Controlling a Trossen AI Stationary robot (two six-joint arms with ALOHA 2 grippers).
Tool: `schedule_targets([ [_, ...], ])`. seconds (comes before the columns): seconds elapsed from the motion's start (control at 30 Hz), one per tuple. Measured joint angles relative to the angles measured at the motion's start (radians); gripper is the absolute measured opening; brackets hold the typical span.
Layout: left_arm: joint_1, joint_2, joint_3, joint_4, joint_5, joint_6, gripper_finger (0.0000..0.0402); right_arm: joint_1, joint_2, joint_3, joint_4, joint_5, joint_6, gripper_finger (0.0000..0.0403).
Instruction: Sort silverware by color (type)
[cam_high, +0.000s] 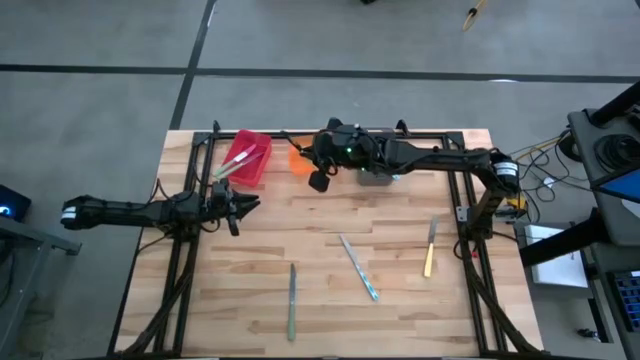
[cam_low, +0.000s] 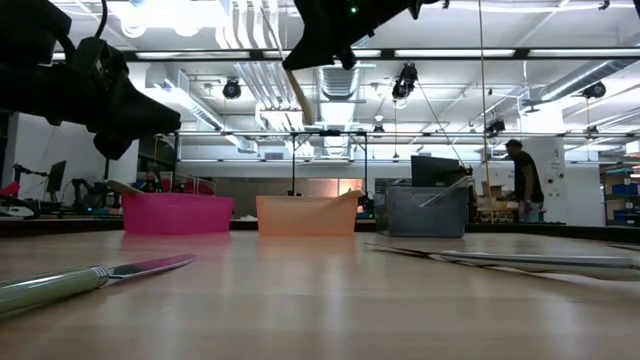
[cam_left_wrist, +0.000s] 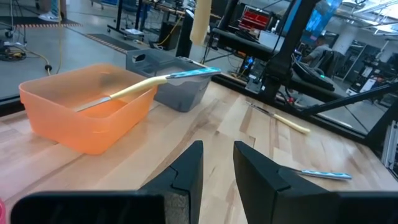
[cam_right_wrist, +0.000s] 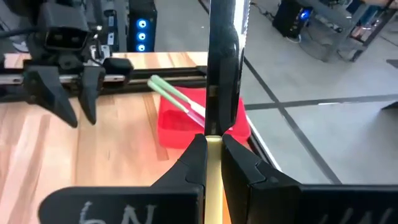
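My right gripper (cam_high: 318, 172) hangs high over the orange bin (cam_high: 297, 160), shut on a yellow-handled knife (cam_right_wrist: 224, 68). Its handle (cam_low: 299, 98) hangs above that bin (cam_low: 305, 215). Another yellow-handled piece (cam_left_wrist: 127, 92) leans inside the orange bin. Green-handled pieces (cam_high: 238, 162) lean in the red bin (cam_high: 250, 150). A blue-handled piece (cam_left_wrist: 194, 74) rests on the grey bin's rim (cam_left_wrist: 180, 93). On the table lie a green-handled piece (cam_high: 292, 300), a blue-handled one (cam_high: 358, 267) and a yellow-handled one (cam_high: 430, 248). My left gripper (cam_left_wrist: 217, 165) waits open at the table's left. My right gripper pinches the knife between its two fingers where the yellow handle (cam_right_wrist: 213, 158) meets the blade. The fingers point roughly level toward the table's left and lie across the knife. It is lifted clear and stands about upright, serrated blade (cam_right_wrist: 225, 56) up, handle (cam_low: 299, 98) hanging below.
The three bins stand in a row along the far edge, red, orange, then grey (cam_low: 425, 210). Black frame rails (cam_high: 470, 200) run along the table's sides. A person (cam_low: 522, 180) stands in the room beyond the table.
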Motion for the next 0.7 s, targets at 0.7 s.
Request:
schedule_targets([
  [0.7,0.000,0.019,0.000,0.000,0.000,-0.018,0.0071,-0.209,0.336,0.687,-1.029,0.000,0.028,0.0015],
])
